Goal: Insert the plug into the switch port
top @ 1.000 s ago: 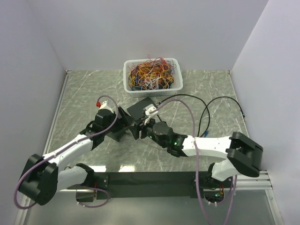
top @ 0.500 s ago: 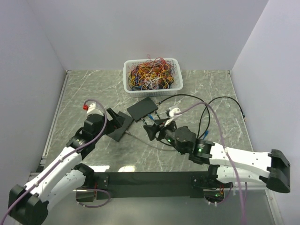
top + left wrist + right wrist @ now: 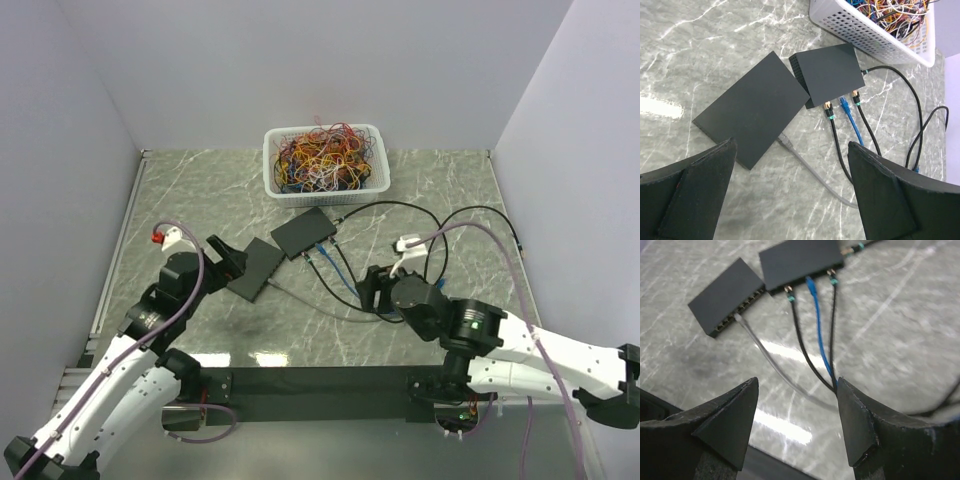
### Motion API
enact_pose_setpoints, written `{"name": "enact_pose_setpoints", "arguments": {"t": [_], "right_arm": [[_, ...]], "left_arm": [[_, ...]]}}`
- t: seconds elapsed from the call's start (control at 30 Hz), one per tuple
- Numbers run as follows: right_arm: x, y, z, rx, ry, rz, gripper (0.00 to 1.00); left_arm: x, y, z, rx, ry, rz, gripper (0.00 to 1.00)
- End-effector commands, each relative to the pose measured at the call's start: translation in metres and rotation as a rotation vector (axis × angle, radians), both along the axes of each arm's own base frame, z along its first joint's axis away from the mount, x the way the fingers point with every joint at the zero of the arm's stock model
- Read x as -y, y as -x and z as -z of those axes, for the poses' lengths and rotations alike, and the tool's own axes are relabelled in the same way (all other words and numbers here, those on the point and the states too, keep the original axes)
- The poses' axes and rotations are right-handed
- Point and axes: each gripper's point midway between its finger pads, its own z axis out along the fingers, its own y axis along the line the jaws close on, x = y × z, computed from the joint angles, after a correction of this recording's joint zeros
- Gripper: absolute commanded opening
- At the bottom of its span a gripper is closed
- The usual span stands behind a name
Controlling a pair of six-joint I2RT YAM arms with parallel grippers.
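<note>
Your left claw (image 3: 225,262) hangs over the marble tabletop (image 3: 440,180), jaws spread as wide as they go and nothing between them. Just ahead of it, a little to its left, lies the flat switch (image 3: 752,115), a thin black slab resting flat on the stone. One of its corners sits just beside the second black box (image 3: 830,72), which is farther out from the claw. The plug (image 3: 784,139) on the grey cable (image 3: 815,172) meets the switch's near edge, straight ahead of the open jaws. From that wrist view you cannot tell how deep it sits.

Your right claw (image 3: 368,286) is likewise spread and grips nothing, hovering well back from both boxes. From its wrist, the flat switch lies ahead and to the left, its row of ports (image 3: 740,302) turned toward the claw. The grey cable leaves one port near the middle of that row and trails back toward the gap between the jaws. Straight ahead, a blue cable (image 3: 817,325) and two black cables (image 3: 800,340) reach the second box's facing side and run back toward the claw's right jaw. Far beyond your left claw, past both boxes, stands a white basket (image 3: 865,35) heaped with tangled coloured wires.
</note>
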Motion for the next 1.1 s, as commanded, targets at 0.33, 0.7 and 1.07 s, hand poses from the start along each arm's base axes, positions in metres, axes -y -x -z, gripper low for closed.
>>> {"name": "enact_pose_setpoints", "arguments": {"t": [0.33,0.7,1.07], "right_arm": [[0.075,0.035,-0.071,0.017,-0.184,0.016,0.77],[0.113,0.043,-0.092,0.032,-0.177,0.063,0.79],[0.108,0.040,-0.079,0.025,-0.173,0.067,0.79]], "left_arm": [[-0.042,0.011,-0.068,0.024,-0.200,-0.086,0.99],[-0.049,0.026,-0.089,0.162,-0.134,-0.091,0.99],[-0.061,0.032,-0.096,0.192,-0.113,-0.149,0.99]]}}
